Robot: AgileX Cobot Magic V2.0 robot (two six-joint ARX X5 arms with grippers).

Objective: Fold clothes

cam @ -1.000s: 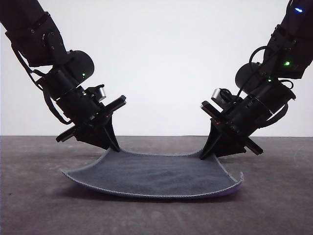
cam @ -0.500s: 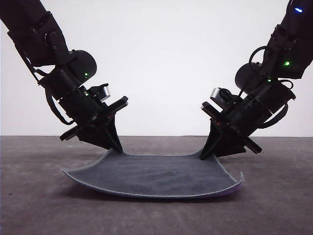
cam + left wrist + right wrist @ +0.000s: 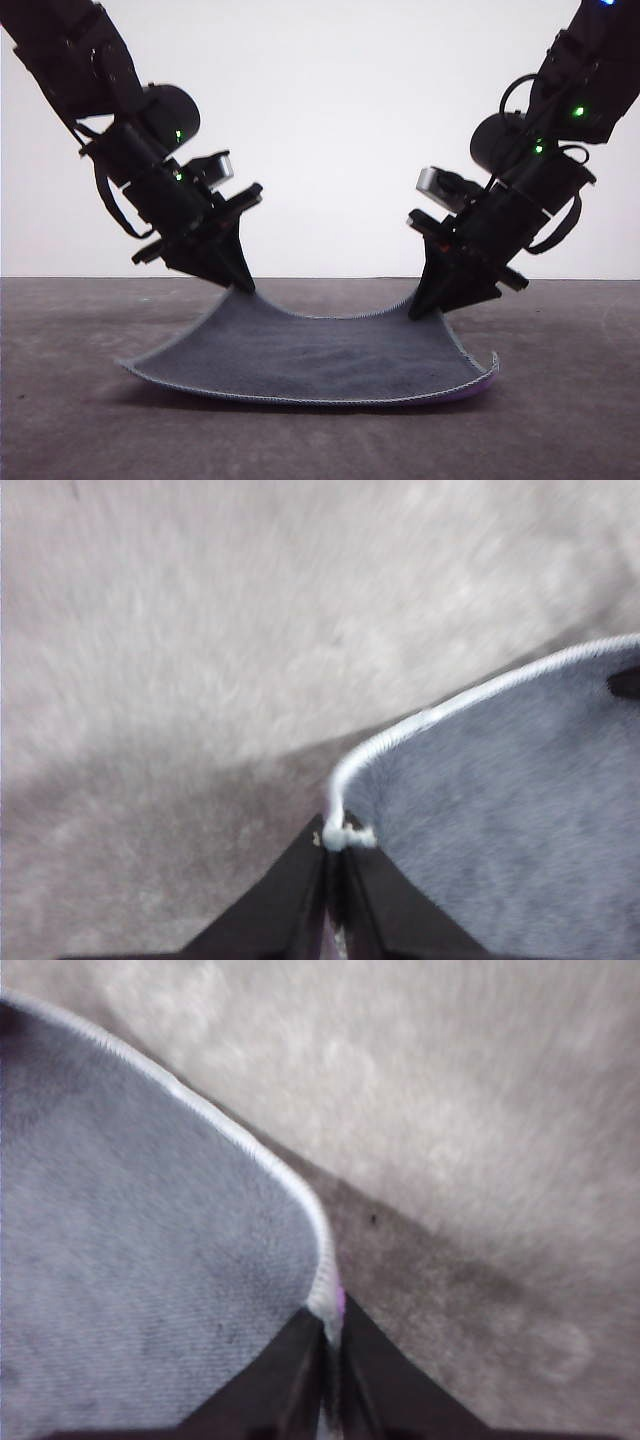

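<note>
The clothes are one small square cloth (image 3: 320, 355), dark grey-blue face up, with a grey stitched edge and a sliver of purple at its near right corner. Its near edge rests on the table while both far corners are raised. My left gripper (image 3: 243, 287) is shut on the far left corner, and my right gripper (image 3: 415, 312) is shut on the far right corner. In the left wrist view the fingertips (image 3: 335, 865) pinch the stitched corner of the cloth (image 3: 500, 820). The right wrist view has the cloth (image 3: 140, 1250) clamped at its corner by my right gripper (image 3: 330, 1345).
The cloth lies on a dark grey table (image 3: 560, 430), with bare surface on both sides and in front. A plain white wall (image 3: 330, 120) stands behind the table's far edge.
Both grippers have risen a little with their corners, the left one more, so the cloth's far edge now sags lower between them. The near edge has stayed on the table.
</note>
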